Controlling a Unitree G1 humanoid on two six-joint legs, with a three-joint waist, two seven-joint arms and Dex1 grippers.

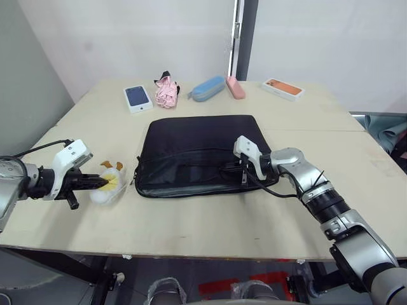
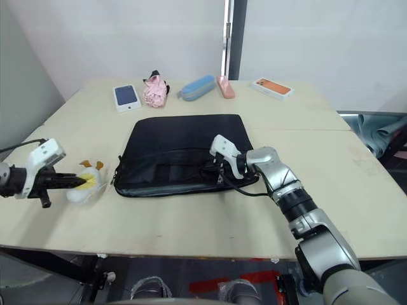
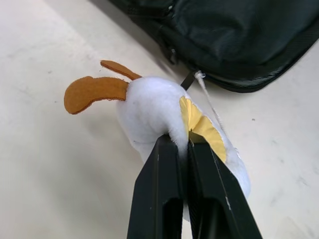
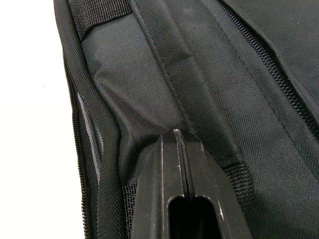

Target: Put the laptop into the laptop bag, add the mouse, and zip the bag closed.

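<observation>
Head view: you see the large black soft fabric laptop bag (image 1: 198,154) mid-table, long axis nine-to-three; right gripper (image 1: 243,170) nearer.
Left wrist: left gripper (image 3: 182,144) pinches white fluffy plush toy (image 3: 154,107).
Right wrist: fingers pressed together on bag fabric.

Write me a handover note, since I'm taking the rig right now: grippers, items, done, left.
Left gripper: shut on the white plush charm, tied by a string to the bag's zipper pull at its left corner.
Right gripper: shut, pressed on the laptop bag near its front edge.
Bag lies flat mid-table.
Done: cannot tell whether laptop and mouse are inside.
Left: zip it closed.
</observation>
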